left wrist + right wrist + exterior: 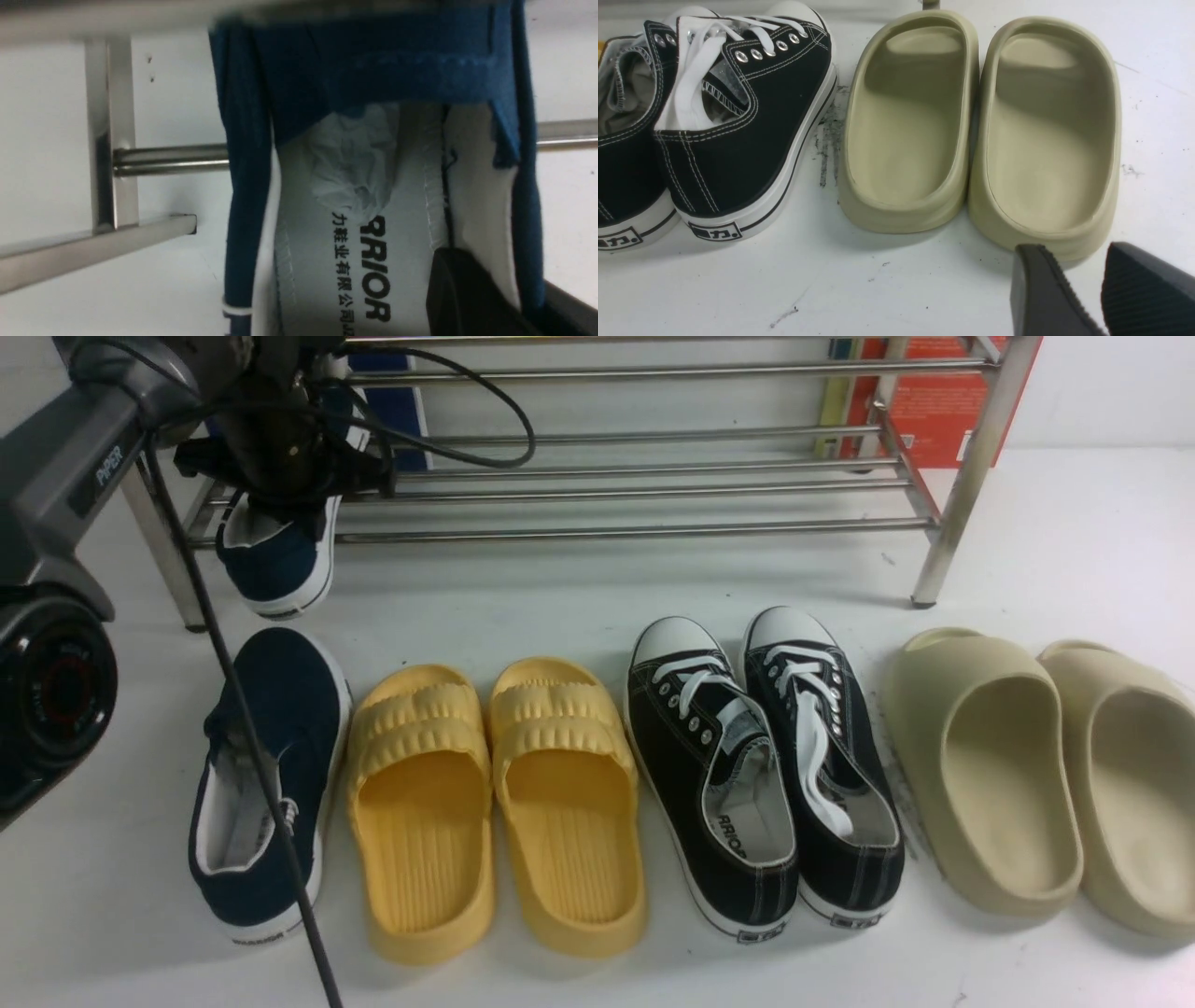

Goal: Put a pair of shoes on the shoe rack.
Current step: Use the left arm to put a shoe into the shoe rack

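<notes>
The left arm (pixel 84 476) reaches in from the upper left of the frame. The left gripper (pixel 280 476) is clamped on the side wall of the held navy shoe (pixel 278 565). In the left wrist view one black finger (pixel 467 294) sits inside against the white lining, and the other is outside the blue canvas. The shoe points toe-first into the left end of the shoe rack (pixel 653 467), over its lowest bars. Its heel sticks out in front of the front bar and tips downward. The arm blocks my view, so I cannot tell whether the sole touches the bars.

Just below it, at lower left, the second navy shoe (pixel 280 728) lies flat on the white table (pixel 1027 523), toe toward the rack. To its right sit the yellow slides (pixel 420 784) side by side. The black lace-up sneakers (pixel 672 737) fill the centre, and the beige slides (pixel 990 775) are at lower right. All of them lie in front of the rack and apart from it.

A red-orange box (pixel 943 401) stands behind the rack at upper right.

The right gripper (pixel 1078 261) shows only in the right wrist view. It hangs above the table close to the heel of one beige slide, with its jaws apart and nothing between them.
</notes>
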You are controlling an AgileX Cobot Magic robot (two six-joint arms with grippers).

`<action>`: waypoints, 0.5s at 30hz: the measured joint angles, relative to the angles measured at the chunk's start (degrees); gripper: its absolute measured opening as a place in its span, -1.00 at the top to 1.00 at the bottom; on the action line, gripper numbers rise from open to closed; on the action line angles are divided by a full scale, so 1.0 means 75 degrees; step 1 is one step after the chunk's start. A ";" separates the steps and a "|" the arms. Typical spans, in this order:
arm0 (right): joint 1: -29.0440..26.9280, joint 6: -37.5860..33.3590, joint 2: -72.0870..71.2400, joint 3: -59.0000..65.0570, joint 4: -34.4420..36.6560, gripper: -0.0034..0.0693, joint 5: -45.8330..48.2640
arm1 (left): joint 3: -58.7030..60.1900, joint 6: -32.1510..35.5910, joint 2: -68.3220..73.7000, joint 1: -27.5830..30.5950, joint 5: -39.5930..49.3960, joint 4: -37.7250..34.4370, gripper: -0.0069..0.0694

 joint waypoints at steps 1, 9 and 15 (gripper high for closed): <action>0.0000 0.0000 0.0000 0.0000 0.0000 0.25 0.0000 | -0.0027 0.0007 0.0047 0.0000 -0.0016 0.0060 0.82; 0.0000 0.0000 0.0000 0.0000 0.0000 0.25 0.0000 | -0.0094 -0.0028 0.0180 0.0038 -0.0150 0.0203 0.82; 0.0000 0.0000 0.0000 0.0000 0.0000 0.25 0.0000 | -0.0106 -0.0027 0.0223 0.0103 -0.0327 0.0219 0.82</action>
